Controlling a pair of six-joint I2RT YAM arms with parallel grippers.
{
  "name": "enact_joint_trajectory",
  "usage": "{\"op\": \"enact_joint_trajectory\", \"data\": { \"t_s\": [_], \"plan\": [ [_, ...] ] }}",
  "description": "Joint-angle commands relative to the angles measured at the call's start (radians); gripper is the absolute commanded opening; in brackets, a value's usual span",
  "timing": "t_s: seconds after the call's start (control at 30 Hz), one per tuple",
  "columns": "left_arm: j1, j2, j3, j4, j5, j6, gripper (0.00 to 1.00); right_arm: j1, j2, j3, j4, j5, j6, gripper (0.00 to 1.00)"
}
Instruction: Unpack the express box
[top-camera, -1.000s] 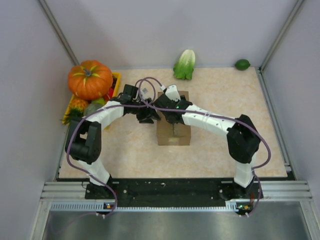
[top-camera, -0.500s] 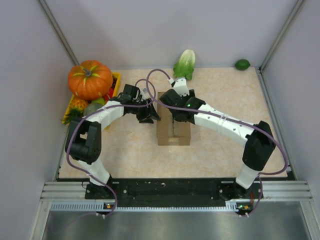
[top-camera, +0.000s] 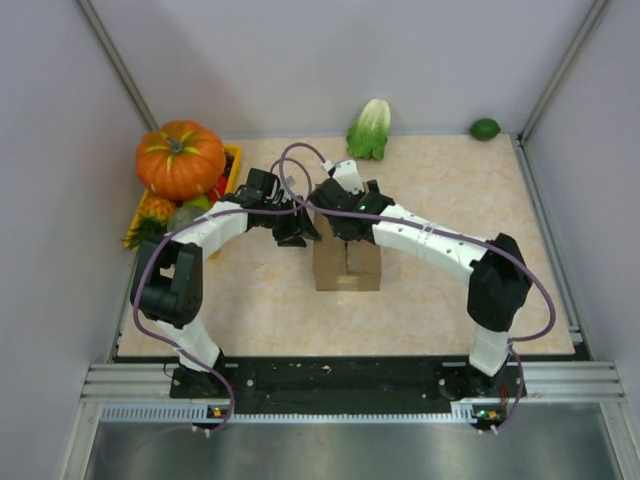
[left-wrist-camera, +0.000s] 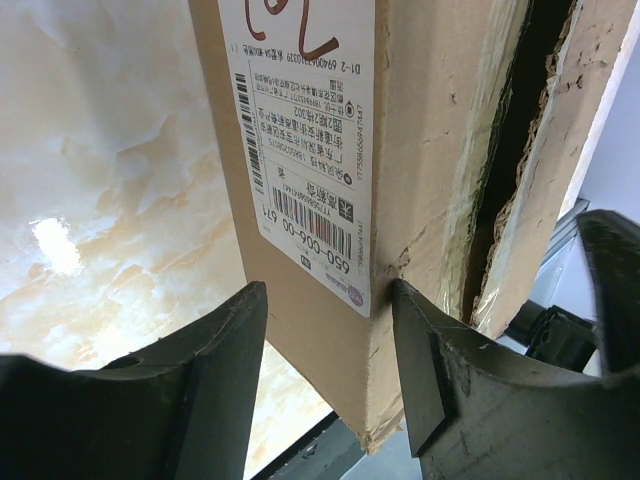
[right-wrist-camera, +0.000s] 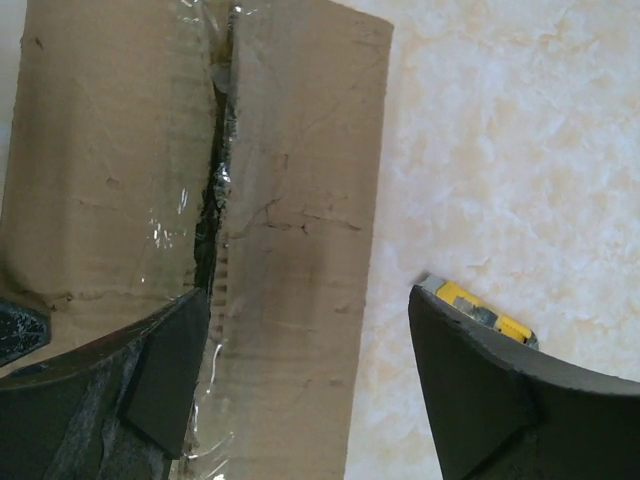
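— Since both arms lean over the express box (top-camera: 348, 268) on the table (top-camera: 440, 190), are we opening it?
— Looks so. Our left gripper (left-wrist-camera: 328, 300) straddles its labelled corner; pinching or not, we cannot tell.
— Our right gripper (right-wrist-camera: 308, 300) gapes empty above the split seam (right-wrist-camera: 212, 200).
— Next we should hook a flap (right-wrist-camera: 300, 150) upward.

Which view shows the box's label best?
The left wrist view: the label covers the box's side, close up, barcodes clear. The right wrist view shows only the box top and its split seam, no label. In the top view no label shows.
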Motion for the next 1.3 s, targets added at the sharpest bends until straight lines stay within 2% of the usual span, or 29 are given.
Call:
{"op": "enact_joint_trajectory", "data": {
  "t_s": [0.0,0.27,0.47,0.87,1.27],
  "plan": [
    [0.000,0.018,-0.005,-0.061,-0.066,0.035,0.57,0.019,0.046,0.066,0.010,-0.026,-0.002,0.80],
    [0.001,0.024,0.005,-0.046,-0.043,0.020,0.59,0.020,0.130,0.047,0.012,-0.023,0.002,0.84],
    [0.001,0.047,0.016,-0.041,-0.029,0.020,0.59,0.022,0.132,-0.001,0.010,0.023,0.005,0.83],
    [0.001,0.062,0.028,-0.044,-0.034,0.029,0.58,0.029,0.072,-0.069,-0.037,0.062,0.031,0.77],
    [0.003,0.065,0.041,-0.063,-0.054,0.046,0.56,0.026,-0.103,-0.124,-0.065,0.164,0.038,0.75]
  ]
}}
